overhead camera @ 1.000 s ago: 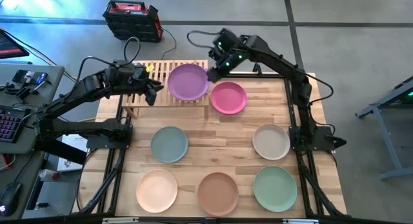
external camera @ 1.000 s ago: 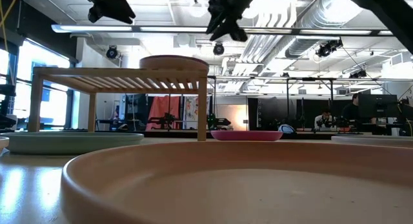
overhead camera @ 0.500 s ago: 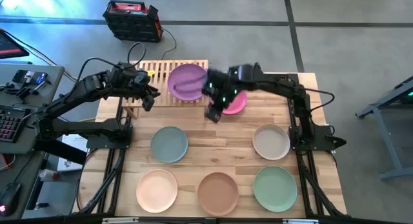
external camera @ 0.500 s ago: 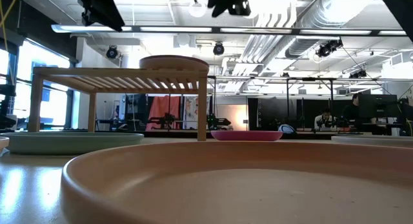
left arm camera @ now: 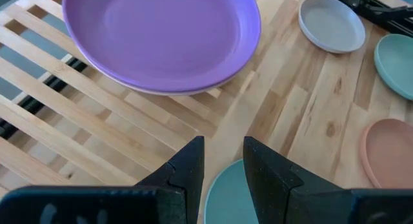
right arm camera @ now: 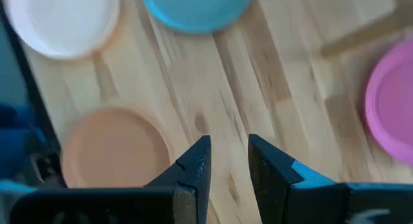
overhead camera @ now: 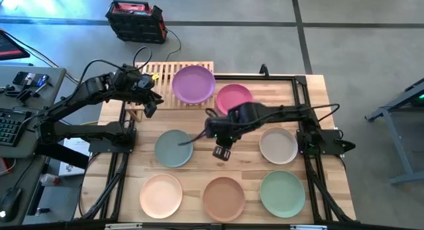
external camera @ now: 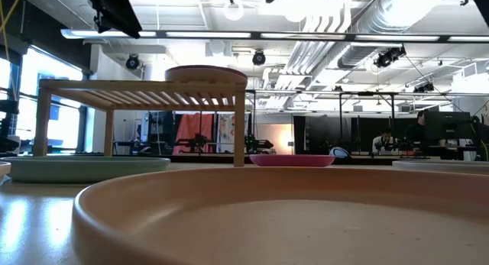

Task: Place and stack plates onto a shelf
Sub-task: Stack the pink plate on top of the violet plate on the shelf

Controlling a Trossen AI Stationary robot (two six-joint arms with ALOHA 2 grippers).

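Observation:
The purple plate (overhead camera: 193, 83) sits on the right half of the slatted shelf (overhead camera: 159, 74); in the left wrist view a paler rim shows under the purple plate (left arm camera: 161, 37). Six more plates lie flat on the tabletop: magenta (overhead camera: 234, 99), grey-teal (overhead camera: 173, 148), cream (overhead camera: 278, 145), peach (overhead camera: 161, 195), brown (overhead camera: 224, 198), mint (overhead camera: 282, 193). My right gripper (overhead camera: 221, 152) (right arm camera: 227, 141) hovers over bare wood between the grey-teal and cream plates, narrowly open and empty. My left gripper (overhead camera: 150, 107) (left arm camera: 222, 143) hangs at the shelf's near edge, narrowly open and empty.
A black frame (overhead camera: 301, 111) borders the tabletop's right side. Bare wood (overhead camera: 218, 167) lies among the plates at the table's middle. The shelf's left half (left arm camera: 58, 121) holds nothing. A side table with a keyboard (overhead camera: 10, 124) stands to the left, a red-black case (overhead camera: 136, 21) on the floor beyond.
My right gripper has left the purple plate's right rim on the shelf and swung toward the near edge, past the magenta plate, to the table's middle, turning as it went. The purple plate stays on the shelf. My left gripper has shifted slightly toward the left and near edges.

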